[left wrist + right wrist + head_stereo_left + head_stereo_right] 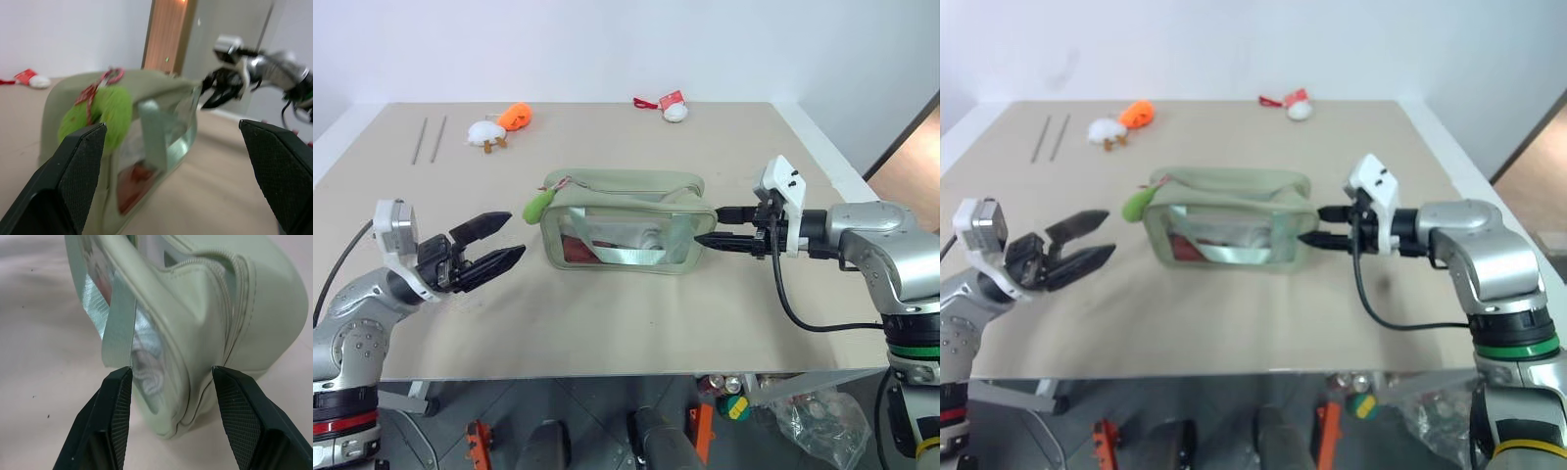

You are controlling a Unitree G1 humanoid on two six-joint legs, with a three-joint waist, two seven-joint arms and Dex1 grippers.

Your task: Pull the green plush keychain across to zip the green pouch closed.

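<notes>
green pouch (161, 147) blurred, bottom cut off

The green pouch (625, 220) is soft matt fabric, smooth like faux leather, with stitched seams and a toothed zipper along its top; its side window is clear glossy plastic that catches the light, crossed by a woven webbing strap (117, 318) with a slight sheen. The green plush keychain (103, 116) is fuzzy pile cloth on a thin reddish ring. The desk (607, 323) has a matt, faintly speckled beige surface. Each pincer has black fingers (239, 421) with finely textured, rubber-like pads, matt in finish. The right arm's shell (876, 230) looks like smooth silver-grey metal or plastic with a dull gleam.
</notes>
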